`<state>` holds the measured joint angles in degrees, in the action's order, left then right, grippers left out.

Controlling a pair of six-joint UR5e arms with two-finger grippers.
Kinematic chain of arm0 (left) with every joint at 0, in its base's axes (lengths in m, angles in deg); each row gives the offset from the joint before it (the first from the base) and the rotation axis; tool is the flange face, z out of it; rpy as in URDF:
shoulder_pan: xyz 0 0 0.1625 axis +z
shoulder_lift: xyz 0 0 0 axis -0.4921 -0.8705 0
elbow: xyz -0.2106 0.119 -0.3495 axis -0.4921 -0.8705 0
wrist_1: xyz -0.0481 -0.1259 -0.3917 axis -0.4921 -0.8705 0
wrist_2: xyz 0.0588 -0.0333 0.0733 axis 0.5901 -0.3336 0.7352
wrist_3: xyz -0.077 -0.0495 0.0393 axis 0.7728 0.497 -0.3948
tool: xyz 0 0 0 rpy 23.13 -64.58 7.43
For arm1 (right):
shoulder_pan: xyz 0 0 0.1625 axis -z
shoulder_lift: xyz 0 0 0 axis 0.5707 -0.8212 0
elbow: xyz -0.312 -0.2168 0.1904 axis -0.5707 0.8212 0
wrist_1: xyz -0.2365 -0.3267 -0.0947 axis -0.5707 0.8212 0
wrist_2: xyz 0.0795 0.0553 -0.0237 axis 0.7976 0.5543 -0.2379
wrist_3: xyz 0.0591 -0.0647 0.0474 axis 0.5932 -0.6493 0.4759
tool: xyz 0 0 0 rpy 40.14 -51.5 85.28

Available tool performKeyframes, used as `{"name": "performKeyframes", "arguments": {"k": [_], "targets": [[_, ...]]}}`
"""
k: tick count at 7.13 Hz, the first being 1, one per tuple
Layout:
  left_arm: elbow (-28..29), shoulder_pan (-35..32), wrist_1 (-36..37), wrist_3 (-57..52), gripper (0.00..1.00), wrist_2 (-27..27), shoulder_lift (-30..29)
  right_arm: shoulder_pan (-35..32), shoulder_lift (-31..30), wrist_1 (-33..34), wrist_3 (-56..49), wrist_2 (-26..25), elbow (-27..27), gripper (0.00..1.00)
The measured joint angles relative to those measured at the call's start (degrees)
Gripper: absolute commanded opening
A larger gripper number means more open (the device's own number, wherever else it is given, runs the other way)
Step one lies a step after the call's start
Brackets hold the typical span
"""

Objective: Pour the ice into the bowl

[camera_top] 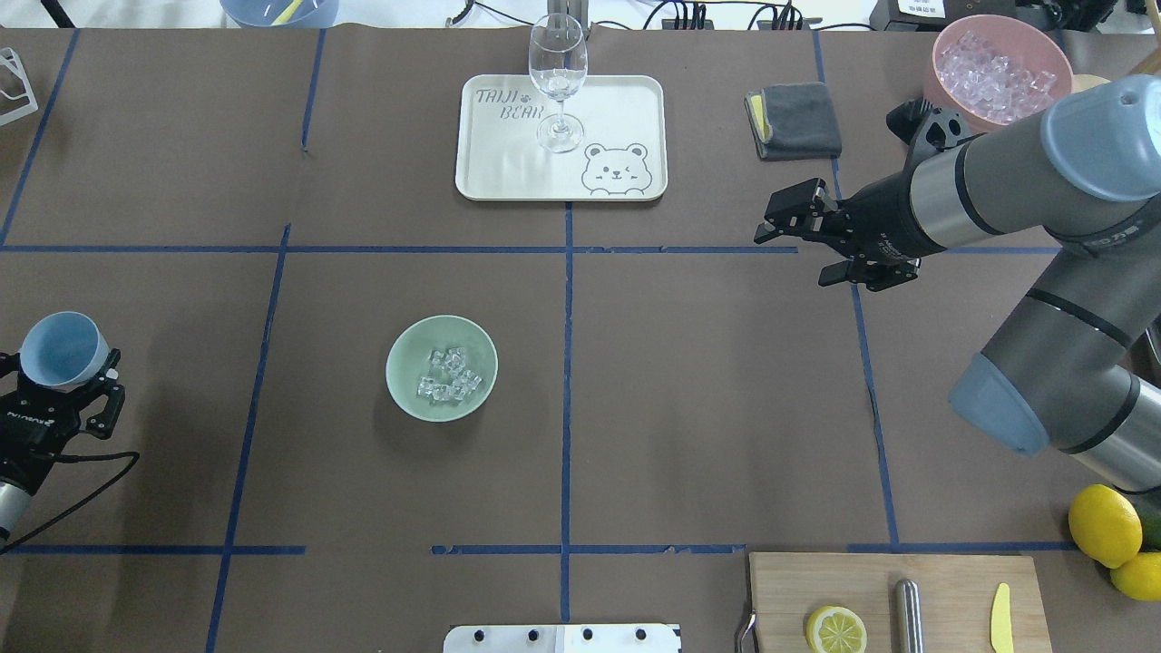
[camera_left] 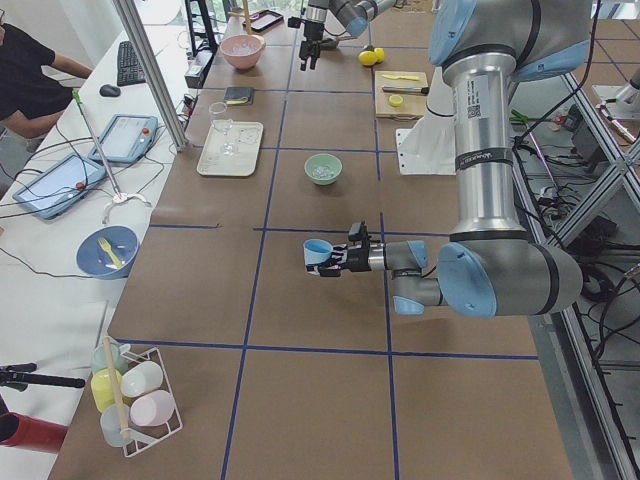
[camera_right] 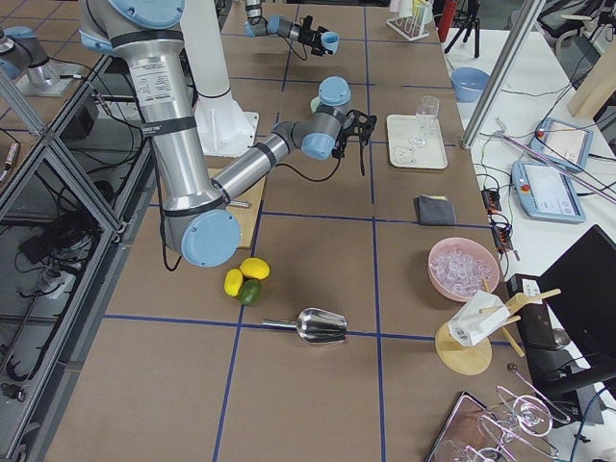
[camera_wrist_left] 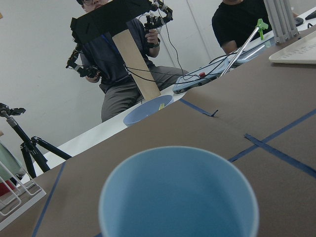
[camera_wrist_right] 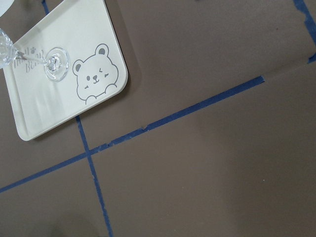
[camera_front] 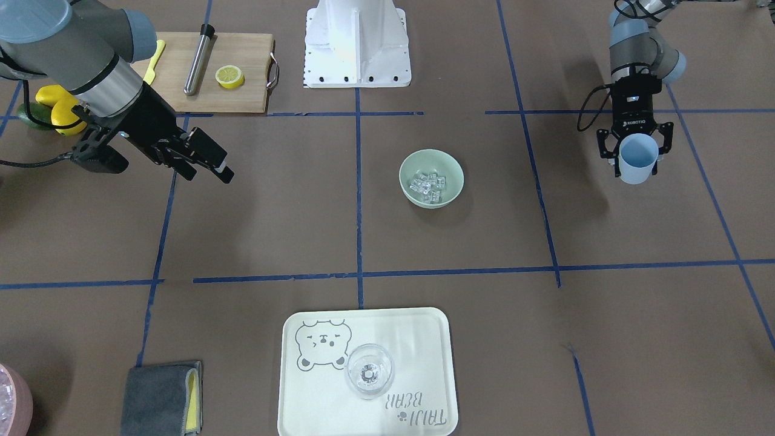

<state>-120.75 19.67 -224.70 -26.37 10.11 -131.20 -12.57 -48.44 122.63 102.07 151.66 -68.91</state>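
The blue cup (camera_wrist_left: 177,197) fills the bottom of the left wrist view, mouth up, and nothing shows inside it. The left claw (camera_front: 636,156) is clenched around its wall and holds it above the tabletop (camera_top: 707,390), off at the robot's left edge. Further in, well apart from the cup, the bowl (camera_top: 399,367) stands upright with the ice (camera_top: 449,374) heaped in its middle. The pour looks done. What seems left is to put the cup away: lower it upright onto bare tabletop, then let go. Beyond, the right claw (camera_top: 803,243) hangs released and grasps nothing. Farthest off, a wine glass (camera_top: 557,73) stands on the tray (camera_top: 626,100).
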Motion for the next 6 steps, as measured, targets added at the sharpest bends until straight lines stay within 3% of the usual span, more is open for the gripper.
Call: {"name": "performKeyframes", "arguments": {"k": [4,6], "targets": [[1.08,0.17,-0.04,18.50,0.00,-2.32,-0.07,-0.09,-0.83,0.01,0.00,-0.07,-1.16,1.00],[2.33,0.26,0.29,25.58,0.00,-0.26,-0.63,-0.05,-1.16,0.01,0.05,-0.07,-1.42,1.00]]}}
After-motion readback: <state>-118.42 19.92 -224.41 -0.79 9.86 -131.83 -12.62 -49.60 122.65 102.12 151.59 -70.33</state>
